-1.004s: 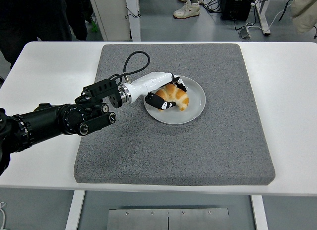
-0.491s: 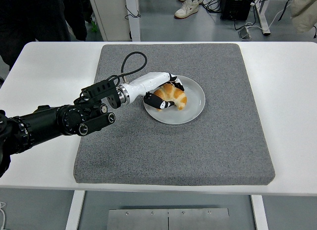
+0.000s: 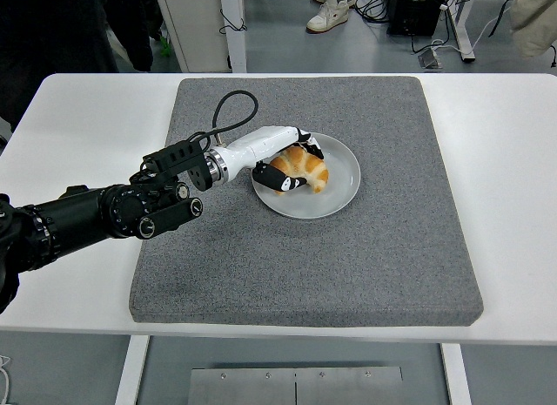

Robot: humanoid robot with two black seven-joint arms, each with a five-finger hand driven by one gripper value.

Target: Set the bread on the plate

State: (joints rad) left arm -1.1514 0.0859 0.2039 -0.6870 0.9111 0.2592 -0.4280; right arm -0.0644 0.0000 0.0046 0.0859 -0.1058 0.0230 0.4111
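Note:
A golden-brown croissant (image 3: pixel 305 169) lies on the left half of a pale round plate (image 3: pixel 338 189) in the middle of the grey mat. My left hand (image 3: pixel 291 164), white with black fingertips, reaches in from the left over the plate's rim. Its fingers curl around the croissant's left end, with the thumb in front of it and the other fingers behind it. The bread rests on the plate's surface. My right hand is nowhere in the picture.
The grey foam mat (image 3: pixel 383 266) covers most of the white table (image 3: pixel 513 161). A black cable (image 3: pixel 233 109) loops up from my left wrist. Someone's shoes (image 3: pixel 329 17) and cables show on the floor beyond the table.
The hand and croissant shifted slightly left and back on the plate a second ago. Over the last half second nothing visibly moved.

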